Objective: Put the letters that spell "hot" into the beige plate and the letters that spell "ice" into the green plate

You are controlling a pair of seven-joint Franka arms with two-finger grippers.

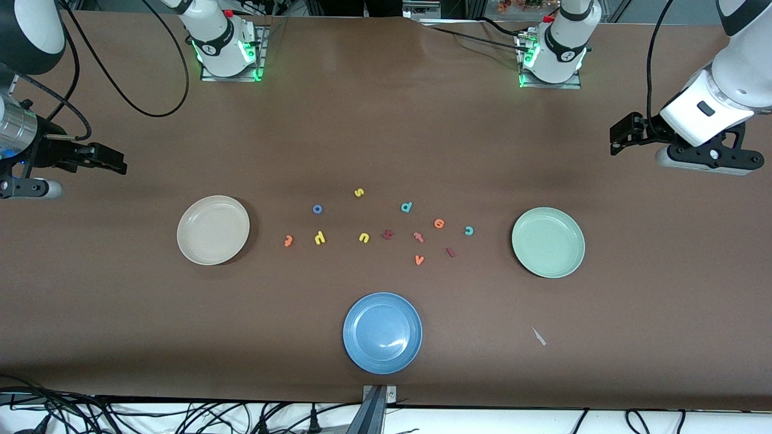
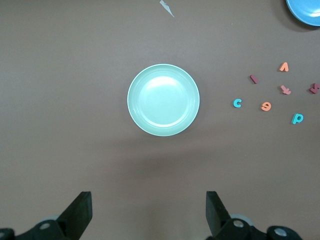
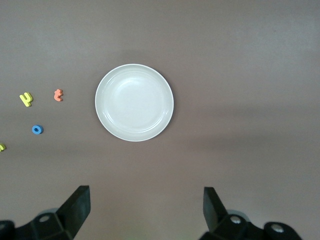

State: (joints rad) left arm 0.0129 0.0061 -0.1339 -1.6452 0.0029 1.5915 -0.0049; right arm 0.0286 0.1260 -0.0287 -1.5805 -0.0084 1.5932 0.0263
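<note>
Table (image 1: 386,120): brown, spans the whole front view, both arm bases along its top edge.

Arms: both wait high at the ends of the table. Left gripper (image 1: 621,137) hangs over bare table at the left arm's end, fingers spread wide, nothing between them; its wrist view shows the two fingertips (image 2: 82,207) well apart with only table in the gap. Right gripper (image 1: 111,160) hangs at the right arm's end, likewise wide open and empty.

Plates: beige plate (image 1: 192,248) toward the right arm's end, green plate (image 1: 570,260) toward the left arm's end, blue plate (image 1: 362,352) nearest the front camera (not part of the job). All three hold nothing.

Letters, all loose on the table between the beige and green plates:
- "hot": orange "t" (image 1: 288,241) nearest the beige plate, yellow "h" (image 1: 319,237) just beside it, blue "o" (image 1: 317,209) farther from the camera.
- "ice": orange "e" (image 1: 439,223), teal "c" (image 1: 469,230) nearest the green plate, dark red "i" (image 1: 450,252).
- Distractors: yellow "s" (image 1: 359,193), yellow "u" (image 1: 363,237), teal "d" (image 1: 406,207), redder "t" (image 1: 418,237), orange "v" (image 1: 419,260), and a dark red piece (image 1: 388,234) I cannot read.

Progress: none of six letters placed; judged at the very start. All six picks remain.
</note>
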